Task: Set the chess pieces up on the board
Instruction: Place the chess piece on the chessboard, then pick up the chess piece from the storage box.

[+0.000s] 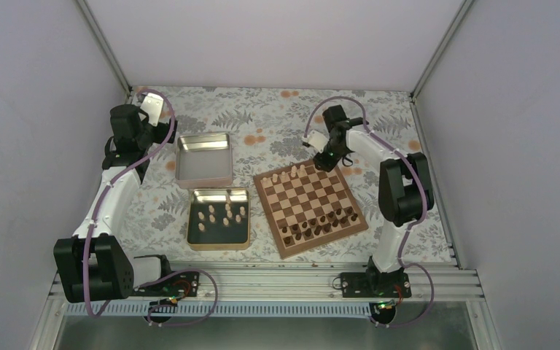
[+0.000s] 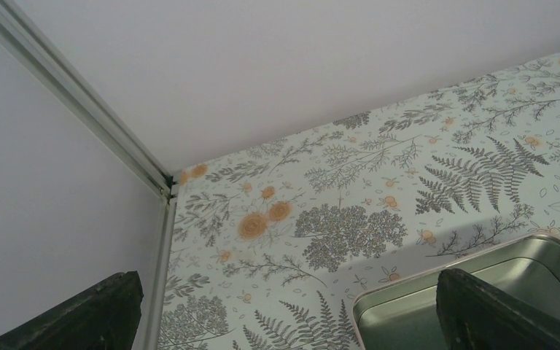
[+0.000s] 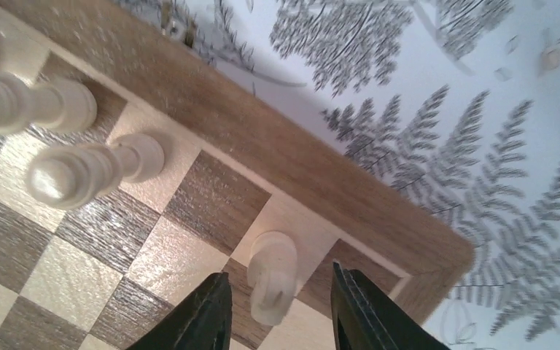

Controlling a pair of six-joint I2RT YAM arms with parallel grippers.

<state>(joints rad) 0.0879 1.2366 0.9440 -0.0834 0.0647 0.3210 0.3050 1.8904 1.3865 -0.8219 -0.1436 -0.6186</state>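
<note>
The board (image 1: 310,208) lies right of centre, with dark chessmen along its near rows and several pale chess pieces (image 1: 289,174) on its far row. More pale chess pieces (image 1: 219,214) stand in a dark-lined tin. My right gripper (image 1: 327,161) hovers over the board's far right corner. In the right wrist view it (image 3: 278,277) is open, with one pale piece (image 3: 273,271) standing free between its fingers (image 3: 208,315) near the board's corner (image 3: 379,219). Several other pale pieces (image 3: 80,171) stand further along that row. My left gripper (image 2: 284,310) is open and empty above the floral mat.
An empty metal tin (image 1: 204,159) sits behind the tin of pieces (image 1: 219,238); its corner (image 2: 547,266) shows by my left gripper's right finger. Enclosure walls and a metal frame post (image 2: 162,240) stand close to the left arm (image 1: 127,124).
</note>
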